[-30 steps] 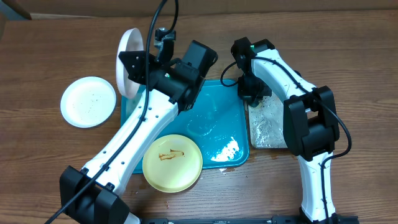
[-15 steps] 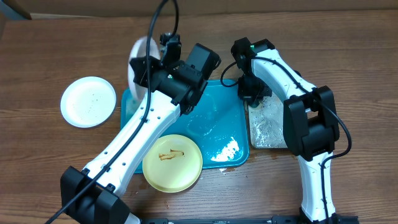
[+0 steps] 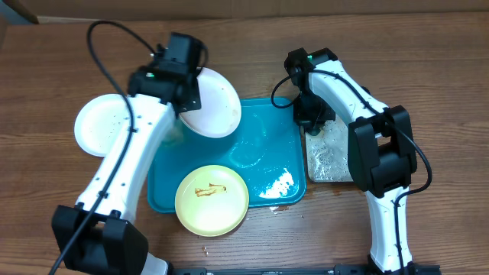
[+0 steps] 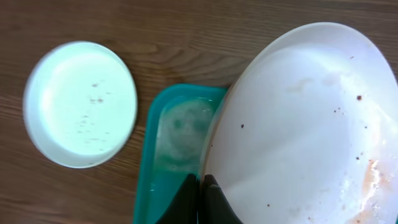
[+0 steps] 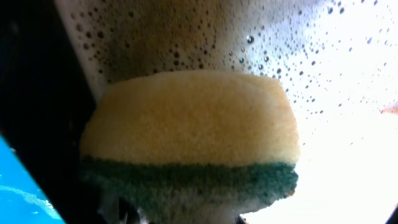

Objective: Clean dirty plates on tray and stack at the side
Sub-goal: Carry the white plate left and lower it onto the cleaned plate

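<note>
Wood-grain tabletop point(image 3: 428, 69) spreads under both arms. At its far left lies one white plate point(image 3: 107, 126), flat on the wood and clear of the teal tray point(image 3: 267, 145). I'd guess it is the start of the stack, though a few dark specks show on it.

Just right of it, the left claw point(image 4: 200, 186) is closed on the rim of a second white plate point(image 3: 212, 105), holding it tilted above the tray's far left corner. That pinch is the worry: it bites only the edge and the plate looks wet, so a slip would drop it onto the tray rim or the wood. Brown flecks and an orange smear sit on its face too, so setting it down now would put dirt on the pile.

At the near side, the yellow-green plate point(image 3: 212, 200) rests on the tray's near edge, overhanging the rim, with a brown smear in it — a brush from the left arm could tip it off.

Farther right, the right claw point(image 3: 312, 113) is clamped on a sponge point(image 5: 189, 137) above the far end of the whitish tray point(image 3: 330, 164) of foamy water — carried across, it may drip suds on the wood.
</note>
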Available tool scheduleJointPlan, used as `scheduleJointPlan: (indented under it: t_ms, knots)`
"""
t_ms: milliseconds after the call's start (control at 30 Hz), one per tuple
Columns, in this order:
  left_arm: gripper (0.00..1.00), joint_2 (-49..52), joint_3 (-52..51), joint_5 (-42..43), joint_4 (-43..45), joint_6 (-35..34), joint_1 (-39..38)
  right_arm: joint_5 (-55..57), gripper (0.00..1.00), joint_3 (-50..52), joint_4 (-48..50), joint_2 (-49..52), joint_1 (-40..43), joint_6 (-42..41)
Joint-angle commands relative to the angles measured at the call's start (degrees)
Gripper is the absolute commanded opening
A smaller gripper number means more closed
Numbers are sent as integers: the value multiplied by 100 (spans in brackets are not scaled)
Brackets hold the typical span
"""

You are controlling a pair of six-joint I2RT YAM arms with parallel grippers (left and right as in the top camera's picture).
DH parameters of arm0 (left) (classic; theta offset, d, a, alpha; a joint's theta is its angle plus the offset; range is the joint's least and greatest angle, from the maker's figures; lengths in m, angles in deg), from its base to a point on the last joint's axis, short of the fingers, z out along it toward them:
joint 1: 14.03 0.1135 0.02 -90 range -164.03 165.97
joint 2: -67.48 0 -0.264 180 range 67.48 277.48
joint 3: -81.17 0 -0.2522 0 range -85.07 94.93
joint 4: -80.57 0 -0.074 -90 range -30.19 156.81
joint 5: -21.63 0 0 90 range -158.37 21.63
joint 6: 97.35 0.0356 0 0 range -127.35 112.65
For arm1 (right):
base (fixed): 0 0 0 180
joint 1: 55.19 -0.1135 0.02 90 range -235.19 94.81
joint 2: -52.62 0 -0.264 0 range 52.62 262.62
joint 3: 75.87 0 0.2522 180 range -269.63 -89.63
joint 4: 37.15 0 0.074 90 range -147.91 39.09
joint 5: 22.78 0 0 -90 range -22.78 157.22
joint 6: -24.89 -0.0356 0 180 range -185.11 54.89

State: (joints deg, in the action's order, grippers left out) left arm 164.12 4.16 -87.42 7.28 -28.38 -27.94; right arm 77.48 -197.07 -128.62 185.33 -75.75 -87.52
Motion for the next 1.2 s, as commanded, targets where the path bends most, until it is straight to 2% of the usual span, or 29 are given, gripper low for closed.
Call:
scheduleJointPlan:
  t_ms: [0, 133, 333, 767, 1167]
  knots:
    - [4, 0, -271, 1620, 181, -66, 522, -243, 4, 20, -20, 9, 7, 175]
    - [4, 0, -726, 2428, 455, 94, 1115, -317, 4, 20, -22, 9, 7, 186]
    - [4, 0, -1318, 2769, 750, 459, 1884, -358, 4, 17, -42, 9, 7, 186]
    - [4, 0, -1338, 4057, 1172, 739, 3519, -483, 4, 17, -151, 9, 7, 186]
    - [4, 0, -1860, 3722, 1255, 997, 4859, -549, 4, 17, -291, 9, 7, 188]
